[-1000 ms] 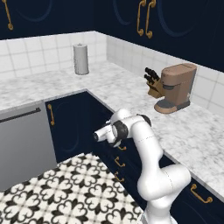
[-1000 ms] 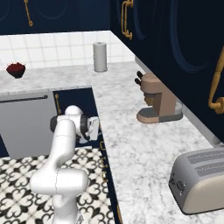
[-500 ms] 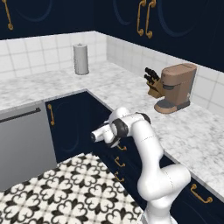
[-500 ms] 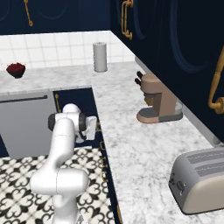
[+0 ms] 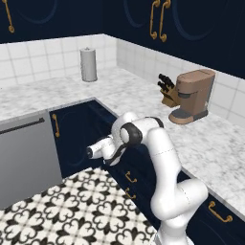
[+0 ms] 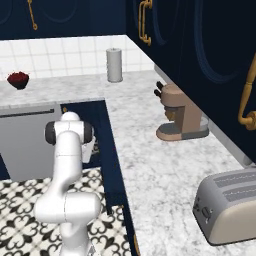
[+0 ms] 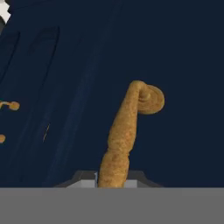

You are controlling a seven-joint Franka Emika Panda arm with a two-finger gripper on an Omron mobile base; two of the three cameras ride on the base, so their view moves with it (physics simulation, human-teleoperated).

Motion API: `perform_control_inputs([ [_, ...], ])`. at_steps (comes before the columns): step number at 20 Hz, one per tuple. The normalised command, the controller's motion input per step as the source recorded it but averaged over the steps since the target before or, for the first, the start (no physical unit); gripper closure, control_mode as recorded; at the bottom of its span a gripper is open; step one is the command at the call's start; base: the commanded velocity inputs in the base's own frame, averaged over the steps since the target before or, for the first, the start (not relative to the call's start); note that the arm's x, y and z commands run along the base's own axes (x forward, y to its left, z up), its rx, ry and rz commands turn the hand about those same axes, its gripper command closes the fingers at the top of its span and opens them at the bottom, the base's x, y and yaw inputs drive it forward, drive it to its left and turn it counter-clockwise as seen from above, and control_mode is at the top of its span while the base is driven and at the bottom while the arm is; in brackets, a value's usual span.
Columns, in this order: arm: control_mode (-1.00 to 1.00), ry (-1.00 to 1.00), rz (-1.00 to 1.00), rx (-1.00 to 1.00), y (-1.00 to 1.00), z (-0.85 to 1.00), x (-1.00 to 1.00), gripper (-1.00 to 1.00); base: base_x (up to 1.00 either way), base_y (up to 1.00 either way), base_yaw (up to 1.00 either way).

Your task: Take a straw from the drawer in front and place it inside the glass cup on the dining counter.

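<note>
Right now I have the arm folded low: it rises from its white base, bends at a high elbow and reaches down and forward toward the navy cabinet fronts below the bench (image 5: pixel 143 103), wrist turned roughly level with the hand pointing in at the cabinets. From the left base camera the tool (image 5: pixel 111 154) sits at the end of that wrist, tucked against the dark drawer (image 5: pixel 136 179) fronts, its tips hidden by the hand itself. From the right base camera the arm's upper links stand in front and I cannot see the fingers there.

Through the hand camera I look straight along the tool at the drawer's navy face (image 7: pixel 175 65). The brass handle (image 7: pixel 127 131) runs up from between the fingers, curving to its round mount near the middle of the picture. The fingers have closed in on the lower part of that handle, so I read the tool as clamped on it. The drawer face stands partly out from its neighbours.

Farther off, on the marble bench, a brown coffee machine (image 5: pixel 191 95) stands beside a knife block (image 5: pixel 166 91), a paper towel roll (image 5: pixel 88 64) stands by the tiled wall, and a toaster (image 6: pixel 230 210) lies nearest the right base camera.
</note>
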Motion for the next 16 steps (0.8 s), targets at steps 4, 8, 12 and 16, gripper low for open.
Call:
perform_control_inputs([
  [4,-1.0,0.05,0.01,0.06,1.0,0.0,-0.58,1.0,0.0,0.0,0.0],
  [8,-1.0,0.04,0.02,0.03,1.0,0.0,-0.4,1.0,0.0,0.0,0.0],
  [12,-1.0,0.05,0.03,0.01,1.0,0.0,-0.3,1.0,0.0,0.0,0.0],
  [16,-1.0,0.06,0.02,0.05,0.97,0.06,-0.24,-1.0,0.0,0.0,0.0],
])
